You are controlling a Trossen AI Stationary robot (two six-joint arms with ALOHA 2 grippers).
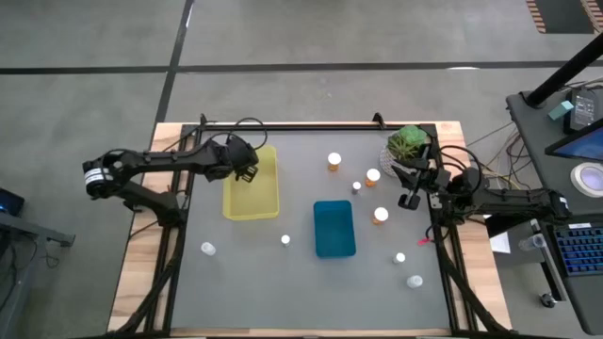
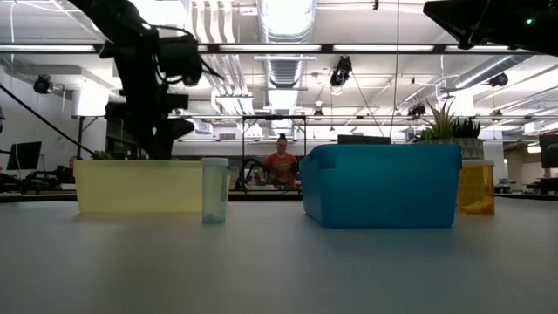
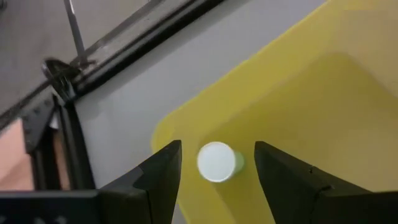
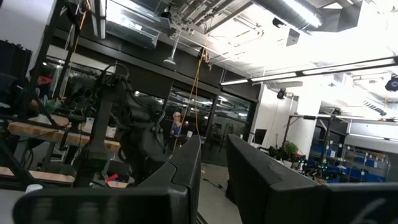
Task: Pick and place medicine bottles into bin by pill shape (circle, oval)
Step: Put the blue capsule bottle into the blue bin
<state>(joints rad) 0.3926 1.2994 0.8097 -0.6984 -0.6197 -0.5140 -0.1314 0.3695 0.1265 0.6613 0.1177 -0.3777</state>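
My left gripper (image 1: 247,168) hangs open over the far left corner of the yellow bin (image 1: 252,185). In the left wrist view a white-capped bottle (image 3: 217,163) lies in the yellow bin (image 3: 323,106) below and between my open fingers, apart from both. My right gripper (image 1: 412,195) is at the right, near the plant, level, slightly open and empty (image 4: 214,146). Orange bottles (image 1: 334,161) (image 1: 373,176) (image 1: 380,216) and white ones (image 1: 357,187) (image 1: 285,240) (image 1: 207,249) (image 1: 400,257) (image 1: 415,281) stand on the table. A blue bin (image 1: 334,229) sits mid-table.
A potted green plant (image 1: 408,143) stands at the far right, next to my right gripper. In the low view a clear bottle (image 2: 214,190) stands before the yellow bin (image 2: 139,186), beside the blue bin (image 2: 381,185). A person shows far behind the table.
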